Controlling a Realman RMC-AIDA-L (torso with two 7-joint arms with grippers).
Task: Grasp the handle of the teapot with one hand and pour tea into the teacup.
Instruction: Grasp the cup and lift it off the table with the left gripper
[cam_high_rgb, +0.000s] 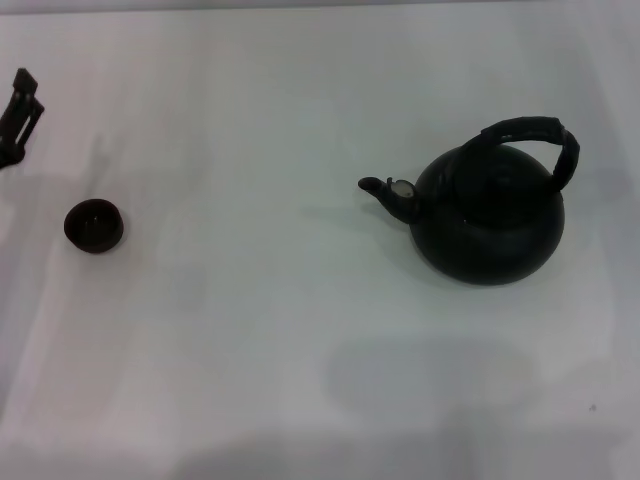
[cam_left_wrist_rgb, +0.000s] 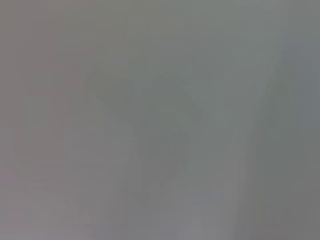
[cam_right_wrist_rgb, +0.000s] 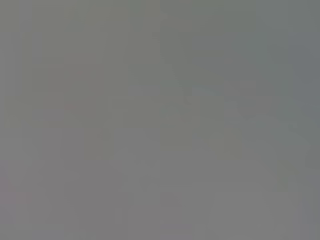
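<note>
Teapot: the teapot (cam_high_rgb: 490, 225) stands upright on the white table (cam_high_rgb: 260, 330); it is the landmark for the rest.
Spout: short and curved with a pale spot behind its dark tip, it points from the pot toward the cup.
Handle: the handle (cam_high_rgb: 530, 140) arches over the pot's top, tilted a little toward the side away from the spout, free and untouched.
Cup: the cup (cam_high_rgb: 93, 224) sits well apart from the teapot, on the spout side, upright, far smaller than the pot.
Left gripper: the left gripper (cam_high_rgb: 20, 115) hangs beyond the cup, farthest from the teapot; whether its fingers are apart or together I cannot tell.
Right gripper: not in any view; both wrist views show only blank grey.
Handling: the pot looks rigid and probably heavy, heavier still if filled; the wrapped hoop should give friction.
Grasp: judged best at the crown of the arch, so the pot hangs balanced and level.
Risk: the cup is a small, low target, likely light and easily knocked.
</note>
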